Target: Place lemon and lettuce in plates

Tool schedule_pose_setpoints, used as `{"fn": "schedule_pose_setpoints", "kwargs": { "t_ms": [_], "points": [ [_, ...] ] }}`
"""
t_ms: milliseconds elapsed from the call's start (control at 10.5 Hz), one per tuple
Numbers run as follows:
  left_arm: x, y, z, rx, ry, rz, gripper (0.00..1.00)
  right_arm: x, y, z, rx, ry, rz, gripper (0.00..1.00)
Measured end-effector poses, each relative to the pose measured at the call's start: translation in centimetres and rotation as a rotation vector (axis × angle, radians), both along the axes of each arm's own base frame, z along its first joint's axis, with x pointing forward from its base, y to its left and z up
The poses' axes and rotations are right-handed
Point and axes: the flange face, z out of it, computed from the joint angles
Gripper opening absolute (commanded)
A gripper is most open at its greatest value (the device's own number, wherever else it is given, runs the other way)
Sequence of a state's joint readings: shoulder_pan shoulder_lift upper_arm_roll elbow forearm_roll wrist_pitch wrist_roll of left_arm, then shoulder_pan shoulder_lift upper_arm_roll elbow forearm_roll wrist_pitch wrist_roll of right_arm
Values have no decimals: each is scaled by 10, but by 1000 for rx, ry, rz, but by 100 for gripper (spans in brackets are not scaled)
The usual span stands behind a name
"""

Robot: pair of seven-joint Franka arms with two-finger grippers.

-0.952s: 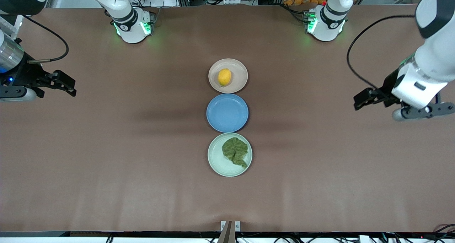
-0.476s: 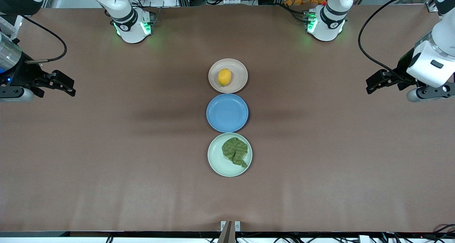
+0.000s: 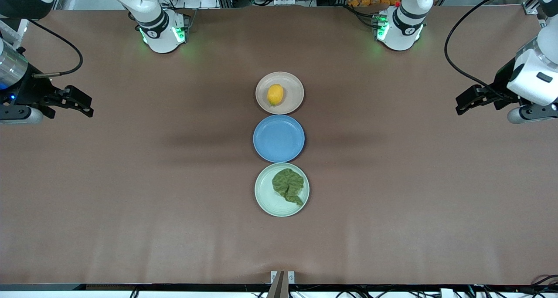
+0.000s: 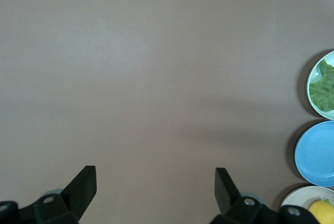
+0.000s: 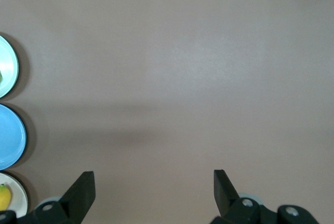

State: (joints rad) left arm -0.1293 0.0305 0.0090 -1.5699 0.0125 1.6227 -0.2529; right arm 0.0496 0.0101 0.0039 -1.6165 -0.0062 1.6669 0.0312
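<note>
The yellow lemon (image 3: 275,94) lies in the beige-pink plate (image 3: 293,85), farthest from the front camera. The dark green lettuce (image 3: 288,185) lies in the mint green plate (image 3: 267,200), nearest the front camera. My left gripper (image 3: 463,103) is open and empty, up over bare table at the left arm's end. My right gripper (image 3: 86,106) is open and empty, up over bare table at the right arm's end. The left wrist view shows the lettuce (image 4: 324,89), the mint plate (image 4: 311,78) and the lemon (image 4: 322,211) at its edge. The right wrist view shows the lemon (image 5: 4,197).
A blue round plate (image 3: 279,138) sits empty between the two task plates, all in a row at the table's middle. It also shows in the left wrist view (image 4: 316,153) and the right wrist view (image 5: 9,136). Brown table surface spreads toward both ends.
My left arm has lifted and drawn back toward its end of the table, away from the plates. The right arm has barely moved. Lemon and lettuce stay in their plates.
</note>
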Motion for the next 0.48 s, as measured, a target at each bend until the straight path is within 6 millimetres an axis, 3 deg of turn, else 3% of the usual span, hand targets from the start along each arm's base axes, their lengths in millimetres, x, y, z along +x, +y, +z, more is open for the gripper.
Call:
{"fn": "schedule_pose_setpoints", "kwargs": {
  "t_ms": [476],
  "points": [
    [0, 3, 3, -1, -14, -17, 100, -1, 0, 4, 2, -13, -1, 100]
  ]
}}
